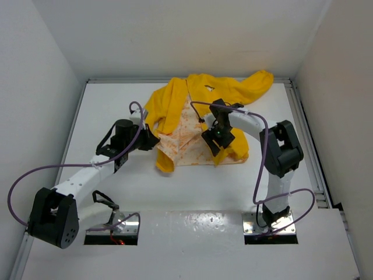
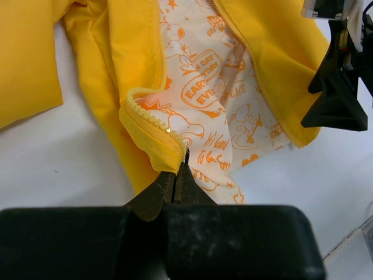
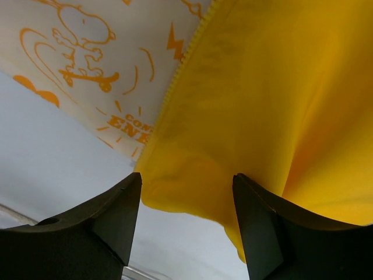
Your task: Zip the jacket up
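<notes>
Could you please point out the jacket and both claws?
jacket (image 1: 169, 108): top external view, on its yellow outer fabric.
left claw (image 2: 176, 170): left wrist view, where its tips pinch the jacket.
right claw (image 3: 186, 179): right wrist view, in the gap between its open fingers.

Table (image 1: 192, 186): white, flat, matte top.
Left wall (image 1: 35, 87), far wall (image 1: 175, 35), right wall (image 1: 344, 87): plain white, closing in the table on three sides.
Rail (image 1: 308, 146): pale metal, along the table's right edge.
Panel (image 1: 192, 245): glossy white, across the near edge, with two rectangular cut-outs (image 1: 96, 238).
Light: soft, even, with faint glare on the panel.
</notes>
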Action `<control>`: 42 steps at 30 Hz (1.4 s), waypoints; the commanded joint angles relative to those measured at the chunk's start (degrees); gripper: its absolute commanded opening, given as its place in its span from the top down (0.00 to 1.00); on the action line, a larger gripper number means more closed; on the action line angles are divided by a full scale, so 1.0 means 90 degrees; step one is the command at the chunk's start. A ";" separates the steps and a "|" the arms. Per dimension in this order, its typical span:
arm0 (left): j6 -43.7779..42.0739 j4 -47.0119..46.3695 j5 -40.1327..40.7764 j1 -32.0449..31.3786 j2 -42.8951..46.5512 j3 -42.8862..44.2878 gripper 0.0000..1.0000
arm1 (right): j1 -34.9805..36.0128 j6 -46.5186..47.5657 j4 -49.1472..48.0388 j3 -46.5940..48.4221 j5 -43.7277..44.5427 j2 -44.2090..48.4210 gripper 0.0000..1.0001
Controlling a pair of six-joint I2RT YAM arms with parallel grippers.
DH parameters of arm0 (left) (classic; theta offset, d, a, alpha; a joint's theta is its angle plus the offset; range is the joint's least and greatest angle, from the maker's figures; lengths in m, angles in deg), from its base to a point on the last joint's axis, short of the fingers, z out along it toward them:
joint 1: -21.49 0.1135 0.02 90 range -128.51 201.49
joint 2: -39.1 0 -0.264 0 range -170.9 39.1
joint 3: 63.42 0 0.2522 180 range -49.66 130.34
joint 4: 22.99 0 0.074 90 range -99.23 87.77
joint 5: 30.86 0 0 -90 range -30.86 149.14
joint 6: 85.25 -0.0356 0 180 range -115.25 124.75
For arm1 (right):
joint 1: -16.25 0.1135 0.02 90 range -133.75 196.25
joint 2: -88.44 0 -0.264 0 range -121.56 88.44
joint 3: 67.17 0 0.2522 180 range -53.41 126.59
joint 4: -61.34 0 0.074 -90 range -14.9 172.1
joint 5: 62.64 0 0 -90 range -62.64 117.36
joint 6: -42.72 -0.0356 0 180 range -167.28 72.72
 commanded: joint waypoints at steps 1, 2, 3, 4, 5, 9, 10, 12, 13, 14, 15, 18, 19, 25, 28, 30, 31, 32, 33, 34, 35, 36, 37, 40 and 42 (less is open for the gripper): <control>-0.0055 -0.0109 0.0102 0.0066 0.0114 0.0001 1.00 | -0.0015 0.0092 0.0122 -0.0001 0.0199 0.0090 0.36; -0.0055 -0.0109 0.0102 0.0066 0.0114 0.0001 1.00 | 0.0014 0.0093 0.0093 -0.0089 0.0209 0.0061 0.36; -0.0055 -0.0167 0.0102 0.0066 0.0114 0.0001 1.00 | 0.0014 0.0102 0.0063 -0.0158 0.0199 0.0041 0.36; -0.0055 -0.0168 0.0102 0.0066 0.0114 0.0001 1.00 | 0.0023 0.0102 0.0053 -0.0197 0.0180 -0.0007 0.37; -0.0055 -0.0168 0.0102 0.0066 0.0114 0.0001 1.00 | 0.0004 0.0093 0.0053 -0.0236 0.0170 -0.0037 0.37; -0.0055 -0.0168 0.0102 0.0066 0.0114 0.0001 1.00 | 0.0053 0.0151 0.0033 -0.0382 0.0180 -0.0115 0.38; -0.0055 -0.0168 0.0160 0.0124 0.0114 0.0001 1.00 | 0.0063 0.0141 0.0063 -0.0402 0.0189 -0.0154 0.34; -0.0055 -0.0168 0.0161 0.0125 0.0114 -0.0057 1.00 | 0.0140 0.0151 -0.0053 -0.0577 0.0258 -0.0106 0.33; -0.0055 -0.0168 0.0161 0.0125 0.0114 -0.0058 1.00 | 0.0150 0.0161 -0.0122 -0.0636 0.0287 -0.0096 0.33; 0.0003 -0.0168 0.0161 0.0125 0.0114 -0.0058 1.00 | 0.0199 0.0151 -0.0181 -0.0743 0.0336 -0.0057 0.33; 0.0003 -0.0168 0.0161 0.0125 0.0114 -0.0058 1.00 | 0.0219 0.0161 -0.0259 -0.0783 0.0423 -0.0066 0.33; 0.0003 -0.0226 0.0219 0.0125 0.0114 -0.0117 1.00 | 0.0316 0.0044 -0.0541 -0.1007 0.0541 -0.0135 0.36; 0.0003 -0.0226 0.0220 0.0125 0.0114 -0.0117 1.00 | 0.0326 0.0044 -0.0581 -0.1105 0.0541 -0.0154 0.36; 0.0003 -0.0226 0.0220 0.0125 0.0114 -0.0175 1.00 | 0.0317 -0.0025 -0.0942 -0.1407 0.0375 -0.0067 0.53; 0.0062 -0.0226 0.0220 0.0125 0.0114 -0.0175 1.00 | 0.0287 0.0073 -0.0972 -0.1408 0.0287 -0.0008 0.66; 0.0062 -0.0285 0.0220 0.0125 0.0114 -0.0175 1.00 | 0.0258 0.0083 -0.0923 -0.1408 0.0152 0.0031 0.74; 0.0062 -0.0285 0.0220 0.0125 0.0114 -0.0175 1.00 | 0.0219 0.0073 -0.0914 -0.1399 0.0083 0.0031 0.77; 0.0062 -0.0285 0.0220 0.0125 0.0114 -0.0175 1.00 | 0.0229 0.0063 -0.0904 -0.1418 0.0024 0.0070 0.84; 0.0062 -0.0285 0.0220 0.0125 0.0114 -0.0175 1.00 | 0.0219 0.0034 -0.0914 -0.1437 -0.0034 0.0118 0.87; 0.0062 -0.0285 0.0220 0.0125 0.0114 -0.0175 1.00 | 0.0190 0.0044 -0.0894 -0.1438 -0.0277 0.0206 0.90; 0.0062 -0.0285 0.0220 0.0125 0.0114 -0.0175 1.00 | 0.0180 0.0034 -0.0894 -0.1457 -0.0337 0.0342 0.92; 0.0062 -0.0285 0.0220 0.0125 0.0114 -0.0175 1.00 | 0.0180 0.0082 -0.0807 -0.1476 -0.0589 0.0421 0.95; 0.0062 -0.0217 0.0220 0.0125 0.0114 -0.0175 1.00 | 0.0073 0.0083 -0.0787 -0.1486 -0.0746 0.0760 0.96; 0.0003 -0.0159 0.0297 0.0125 0.0114 -0.0175 1.00 | -0.0258 0.0258 -0.0387 -0.1457 -0.1089 0.1327 1.00; 0.0003 -0.0158 0.0434 0.0125 0.0114 -0.0233 1.00 | -0.0571 0.0444 0.0003 -0.1350 -0.1245 0.1534 1.00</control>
